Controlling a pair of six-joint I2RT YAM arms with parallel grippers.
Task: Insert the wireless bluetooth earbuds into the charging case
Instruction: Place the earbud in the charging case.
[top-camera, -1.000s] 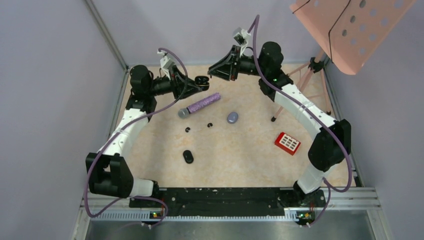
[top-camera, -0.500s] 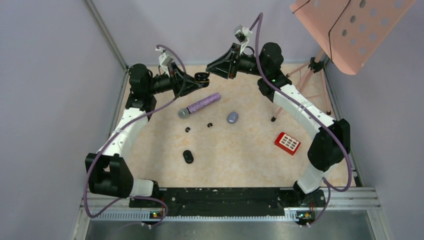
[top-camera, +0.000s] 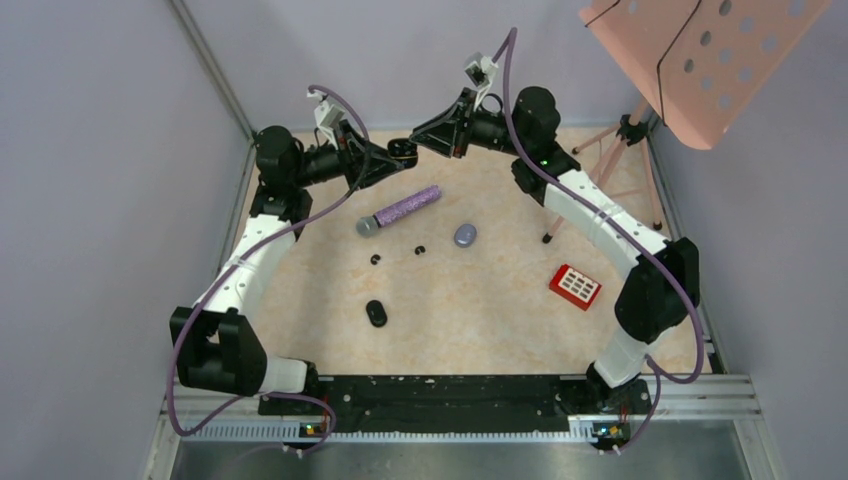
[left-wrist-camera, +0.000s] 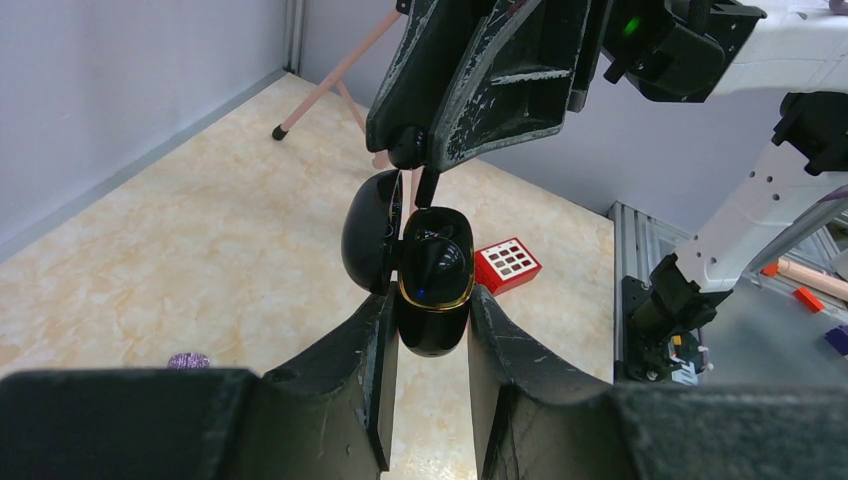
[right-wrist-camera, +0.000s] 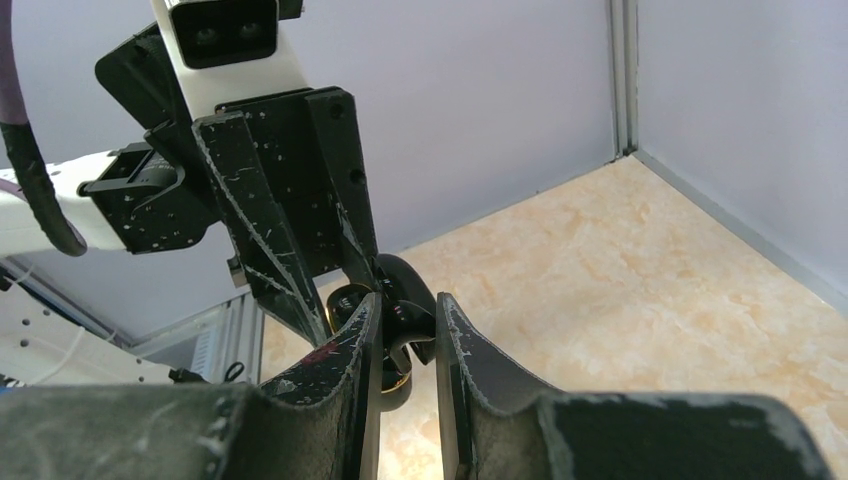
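One black earbud (left-wrist-camera: 407, 148), nipped in my right fingers (left-wrist-camera: 480, 100), hangs at the mouth of the open charging case (left-wrist-camera: 434, 290), which my left fingers (left-wrist-camera: 375, 340) clamp aloft over the far side of the desk (top-camera: 480, 300). Seating it, I reckon, calls for lining it up with its well and then easing down.

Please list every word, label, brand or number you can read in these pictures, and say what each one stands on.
No text can be read in any view.
The red box shows only a grid of pale squares; no characters can be made out.
The case shows a small blue light and a gold rim, no print.
The microphone is too small to show any marking.
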